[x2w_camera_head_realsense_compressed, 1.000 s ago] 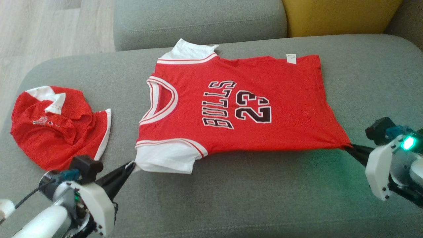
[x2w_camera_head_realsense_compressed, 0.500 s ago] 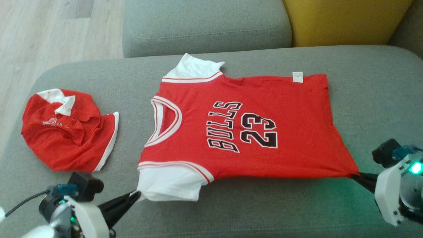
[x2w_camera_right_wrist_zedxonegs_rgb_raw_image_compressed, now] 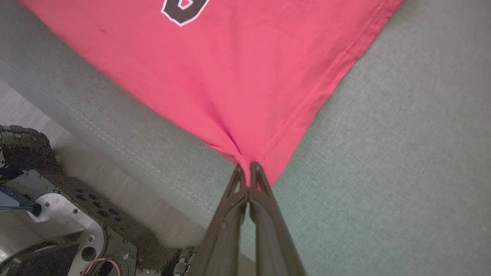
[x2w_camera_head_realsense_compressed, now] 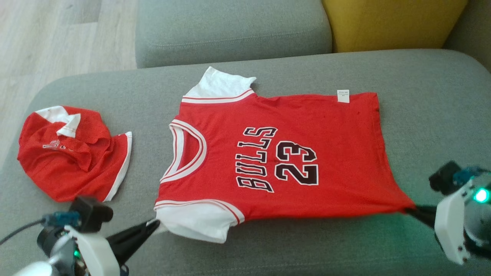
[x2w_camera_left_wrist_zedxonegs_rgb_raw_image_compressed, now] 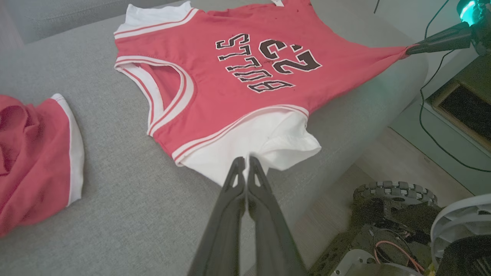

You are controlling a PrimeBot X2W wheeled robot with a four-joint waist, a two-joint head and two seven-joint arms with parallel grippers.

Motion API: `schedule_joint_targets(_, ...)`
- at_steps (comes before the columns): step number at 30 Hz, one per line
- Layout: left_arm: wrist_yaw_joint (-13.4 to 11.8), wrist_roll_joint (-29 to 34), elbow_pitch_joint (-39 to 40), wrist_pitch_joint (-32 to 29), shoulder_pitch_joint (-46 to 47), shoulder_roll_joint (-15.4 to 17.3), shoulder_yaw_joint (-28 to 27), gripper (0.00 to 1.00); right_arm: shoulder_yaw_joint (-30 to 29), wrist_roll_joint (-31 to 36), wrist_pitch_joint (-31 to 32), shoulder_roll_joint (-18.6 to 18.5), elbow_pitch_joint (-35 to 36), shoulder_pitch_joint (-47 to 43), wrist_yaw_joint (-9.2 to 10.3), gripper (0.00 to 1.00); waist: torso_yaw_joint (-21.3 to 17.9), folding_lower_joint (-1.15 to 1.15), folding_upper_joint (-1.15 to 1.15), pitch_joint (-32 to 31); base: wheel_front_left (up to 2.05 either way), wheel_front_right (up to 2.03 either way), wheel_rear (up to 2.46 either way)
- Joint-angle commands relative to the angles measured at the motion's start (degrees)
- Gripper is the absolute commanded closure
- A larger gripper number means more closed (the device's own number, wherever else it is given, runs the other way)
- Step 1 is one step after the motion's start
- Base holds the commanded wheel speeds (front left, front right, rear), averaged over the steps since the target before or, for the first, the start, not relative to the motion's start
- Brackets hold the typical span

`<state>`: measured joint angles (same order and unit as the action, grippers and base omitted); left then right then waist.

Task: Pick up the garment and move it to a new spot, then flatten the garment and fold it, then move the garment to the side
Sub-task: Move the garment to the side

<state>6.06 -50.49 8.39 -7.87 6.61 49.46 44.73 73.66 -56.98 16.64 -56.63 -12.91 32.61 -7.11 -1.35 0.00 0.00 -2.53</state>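
Note:
A red jersey point(x2w_camera_head_realsense_compressed: 276, 153) with white sleeves and "BULLS 23" print lies spread flat on the grey sofa seat point(x2w_camera_head_realsense_compressed: 429, 115), neck toward the left. My left gripper point(x2w_camera_head_realsense_compressed: 155, 224) is shut on the near white sleeve point(x2w_camera_left_wrist_zedxonegs_rgb_raw_image_compressed: 264, 142), its tips point(x2w_camera_left_wrist_zedxonegs_rgb_raw_image_compressed: 246, 163) pinching the sleeve edge. At the right, my right gripper point(x2w_camera_head_realsense_compressed: 412, 210) is shut on the jersey's near bottom corner point(x2w_camera_right_wrist_zedxonegs_rgb_raw_image_compressed: 245, 153), pulled into a point between the fingertips point(x2w_camera_right_wrist_zedxonegs_rgb_raw_image_compressed: 247, 168). From the left wrist view the jersey point(x2w_camera_left_wrist_zedxonegs_rgb_raw_image_compressed: 238, 69) stretches away to the right gripper point(x2w_camera_left_wrist_zedxonegs_rgb_raw_image_compressed: 412, 49).
A crumpled second red garment point(x2w_camera_head_realsense_compressed: 73, 153) lies at the seat's left end. A grey back cushion point(x2w_camera_head_realsense_compressed: 230, 27) and a yellow cushion point(x2w_camera_head_realsense_compressed: 391, 19) stand behind. The seat's front edge drops to the wooden floor point(x2w_camera_left_wrist_zedxonegs_rgb_raw_image_compressed: 383, 165) and my wheeled base point(x2w_camera_left_wrist_zedxonegs_rgb_raw_image_compressed: 395, 214).
The jersey has been drawn a little toward the seat's front edge with both grippers holding it. The head camera also shifted, so the whole scene sits lower.

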Motion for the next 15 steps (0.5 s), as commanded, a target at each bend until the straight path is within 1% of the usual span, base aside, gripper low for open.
schedule_joint_targets(1,-0.21,0.3,1.45,0.78,4.86,1.99,-3.84,1.0,-1.6,-0.32,-0.69,-2.58,0.76,2.14,-0.37,1.0,-0.2,0.0,0.0,0.34,0.0,0.0,0.0)
schedule_joint_targets(9,0.1,-0.19,0.09,1.28,9.28,1.11,-5.73,1.0,-2.6,-0.17,-0.77,-0.77,0.33,6.31,-0.37,1.0,-1.13,0.0,0.0,1.46,0.0,0.0,0.0)
schedule_joint_targets(15,0.36,-0.74,-2.56,1.93,14.35,-1.07,-7.32,1.0,-2.15,0.45,-0.04,1.39,-1.08,8.95,-0.37,1.0,-1.81,0.0,0.0,2.56,0.0,0.0,0.0)
